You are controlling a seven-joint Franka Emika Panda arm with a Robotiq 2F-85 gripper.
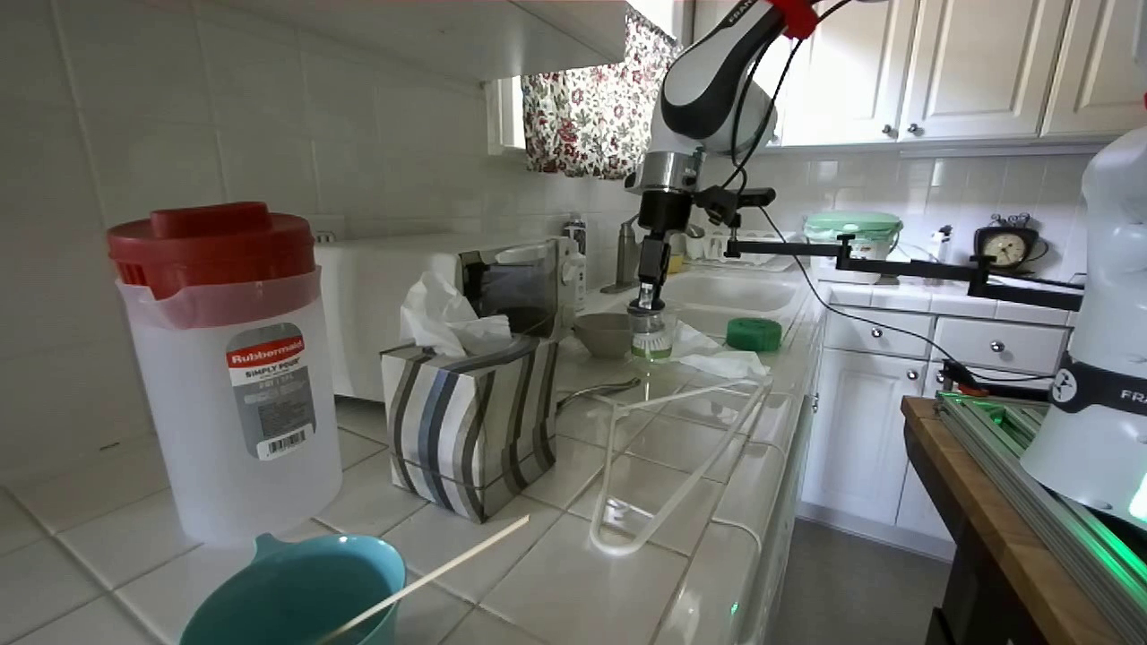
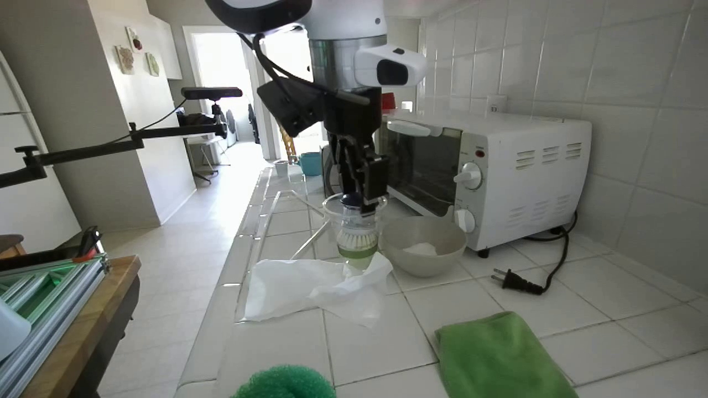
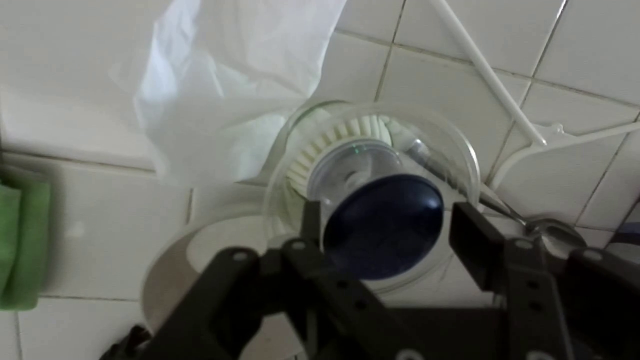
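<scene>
Blue-topped brush (image 3: 375,215) in clear cup (image 3: 469,156); hand (image 3: 385,222) spread astride brush; contact unclear; greyish bowl (image 2: 423,262) just beside cup

Exterior views face oppositely along one counter (image 2: 381,348); the wrist view looks closely down at the brush (image 3: 379,220).

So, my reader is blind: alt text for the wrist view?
Black claw astride the round navy knob of a white-bristled brush inside a clear plastic cup. Nearby: crumpled white sheet, round beige bowl, green cloth.
</scene>
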